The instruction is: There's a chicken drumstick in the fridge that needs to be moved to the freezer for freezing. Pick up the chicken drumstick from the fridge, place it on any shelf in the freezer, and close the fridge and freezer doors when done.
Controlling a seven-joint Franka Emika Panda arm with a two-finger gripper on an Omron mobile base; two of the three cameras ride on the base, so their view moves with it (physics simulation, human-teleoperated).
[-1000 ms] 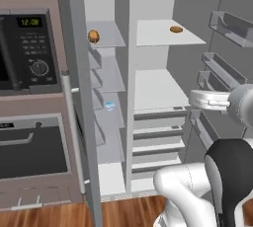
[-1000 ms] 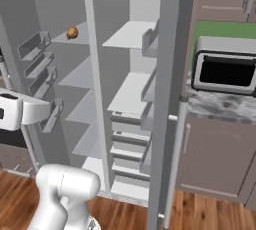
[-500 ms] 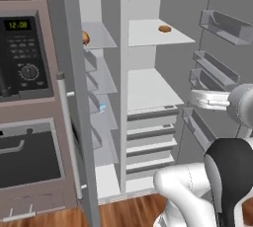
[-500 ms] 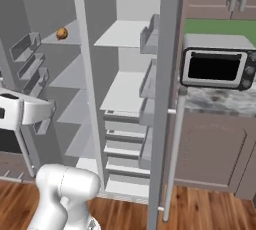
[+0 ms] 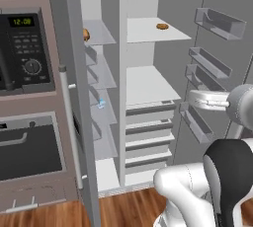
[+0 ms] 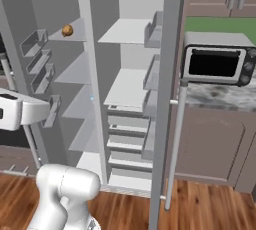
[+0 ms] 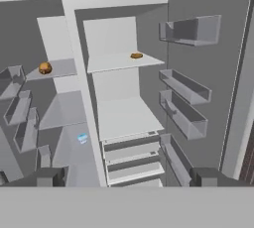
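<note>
Both doors stand wide, so the fridge (image 7: 124,118) and freezer (image 7: 59,113) fronts are open to reach. Door bins (image 7: 186,98) line the right side, and the central divider (image 7: 84,98) splits the two compartments.

chicken drumstick (image 7: 45,68) on freezer shelf (image 7: 62,68), fridge (image 7: 124,118) right

We see the golden-brown chicken drumstick (image 7: 45,68) on a translucent pale-grey shelf (image 7: 59,69), a darker brown disc (image 7: 136,55) on broad white shelves (image 7: 121,61), and perhaps a bluish item (image 7: 82,138) lower down.
</note>
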